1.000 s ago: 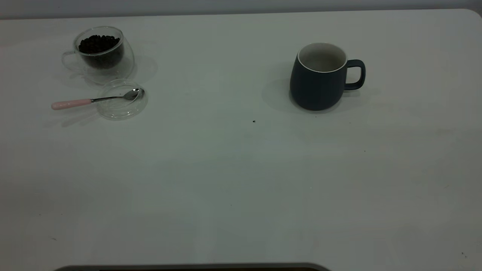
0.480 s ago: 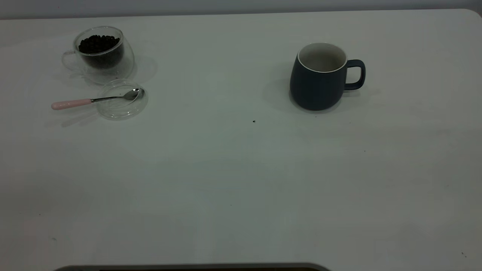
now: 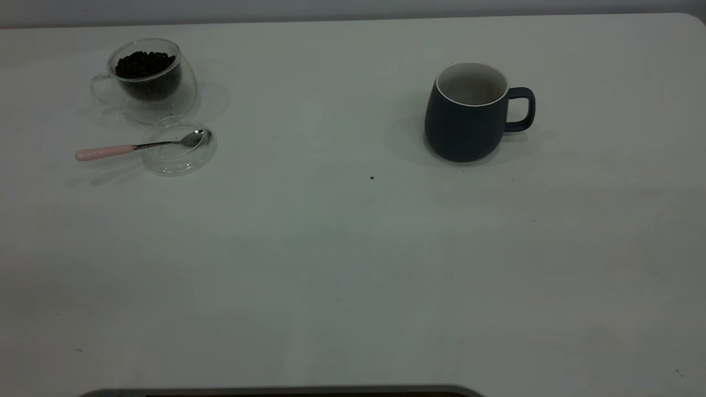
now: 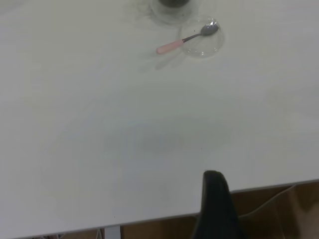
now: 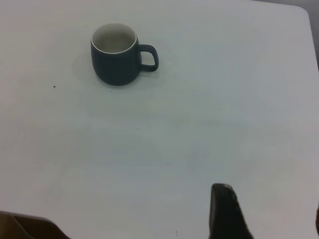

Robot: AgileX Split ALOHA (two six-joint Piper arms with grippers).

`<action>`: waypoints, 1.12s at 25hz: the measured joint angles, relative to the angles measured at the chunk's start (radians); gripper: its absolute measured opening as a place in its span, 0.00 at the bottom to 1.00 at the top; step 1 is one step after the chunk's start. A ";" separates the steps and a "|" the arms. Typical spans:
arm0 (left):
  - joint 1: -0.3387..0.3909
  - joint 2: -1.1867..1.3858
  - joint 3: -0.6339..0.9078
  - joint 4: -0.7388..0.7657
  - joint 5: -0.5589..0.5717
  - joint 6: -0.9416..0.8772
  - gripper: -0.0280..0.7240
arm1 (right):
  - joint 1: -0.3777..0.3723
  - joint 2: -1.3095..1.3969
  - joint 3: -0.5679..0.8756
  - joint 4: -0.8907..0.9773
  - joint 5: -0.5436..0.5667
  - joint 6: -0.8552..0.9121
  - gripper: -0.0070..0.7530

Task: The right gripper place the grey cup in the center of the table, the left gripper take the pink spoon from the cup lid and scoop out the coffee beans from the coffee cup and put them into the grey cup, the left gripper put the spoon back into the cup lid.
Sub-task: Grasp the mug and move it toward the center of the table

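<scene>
Neither arm shows in the exterior view; each gripper appears only in its own wrist view, as a single dark finger cut off by the lower edge. Of the left gripper (image 4: 217,209) one black finger rises at the lower middle, over the table's near edge, and whether it is spread or closed cannot be told. The right gripper (image 5: 269,211) shows one finger at the lower right with a sliver of the other at the far right edge, a wide gap between them, so it stands released and holds nothing.

On the table (image 3: 342,264), the grey cup (image 3: 468,113) stands upright at the upper right of the exterior view, handle to the right, well apart from the right gripper. At the upper left the coffee cup (image 3: 146,80) holds the coffee beans (image 3: 144,63); it is mostly cut off in the left wrist view. Just below it lies the cup lid (image 3: 177,146), with the pink spoon (image 3: 132,148) resting bowl-in, handle poking left over the rim, far from the left gripper
</scene>
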 joint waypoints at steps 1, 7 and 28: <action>0.000 0.000 0.000 0.000 0.000 0.000 0.81 | 0.000 0.000 0.000 0.000 0.000 0.000 0.61; 0.000 0.000 0.000 0.000 0.000 0.000 0.81 | 0.000 0.000 0.000 0.000 0.000 0.000 0.61; 0.000 0.000 0.000 0.000 0.000 -0.002 0.81 | 0.000 0.261 -0.032 0.205 -0.146 -0.072 0.83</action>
